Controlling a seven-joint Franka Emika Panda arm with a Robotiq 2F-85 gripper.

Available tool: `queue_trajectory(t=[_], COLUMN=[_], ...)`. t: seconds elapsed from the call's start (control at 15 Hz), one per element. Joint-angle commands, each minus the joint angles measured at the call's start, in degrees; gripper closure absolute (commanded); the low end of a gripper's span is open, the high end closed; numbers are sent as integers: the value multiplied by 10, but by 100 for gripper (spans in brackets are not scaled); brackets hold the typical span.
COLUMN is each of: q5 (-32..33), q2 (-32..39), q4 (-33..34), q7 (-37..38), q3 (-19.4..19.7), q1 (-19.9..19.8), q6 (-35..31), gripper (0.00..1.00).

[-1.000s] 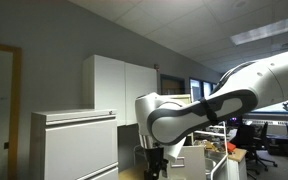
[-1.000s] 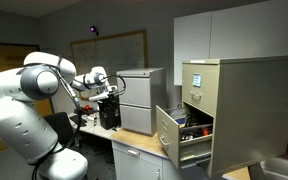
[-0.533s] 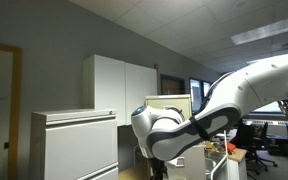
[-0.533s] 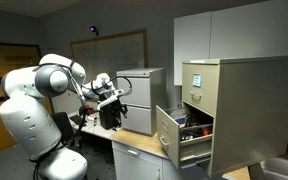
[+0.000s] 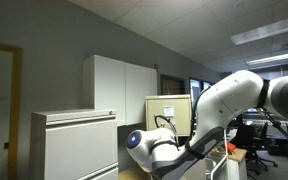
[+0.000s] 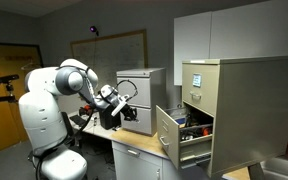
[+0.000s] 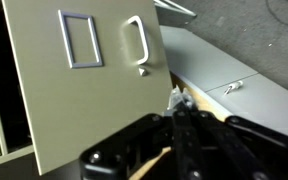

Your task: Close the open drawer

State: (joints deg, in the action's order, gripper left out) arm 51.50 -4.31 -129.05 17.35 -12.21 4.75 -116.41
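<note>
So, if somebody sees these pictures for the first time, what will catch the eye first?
The big white robot arm at the left of an exterior view catches the eye first. Then comes the beige filing cabinet at the right, whose lower drawer is pulled open with things inside. In the wrist view a beige drawer front with a metal handle fills most of the frame.

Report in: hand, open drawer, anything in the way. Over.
Hand short of the drawer, no contact, jaws closed. Drawer open, handle untouched. No visible obstruction between hand and drawer front.
</note>
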Motion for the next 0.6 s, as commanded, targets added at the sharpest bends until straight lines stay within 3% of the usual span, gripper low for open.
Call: queue_trajectory(t=[0.0,0.27,0.53], q5=[119,193,344], q2=[53,105,147], q4=[17,24,40], q7=[103,183,231], q3=[20,53,94], q1=[3,-3,-21], q6=[-41,-82,-160], gripper=[100,100,100])
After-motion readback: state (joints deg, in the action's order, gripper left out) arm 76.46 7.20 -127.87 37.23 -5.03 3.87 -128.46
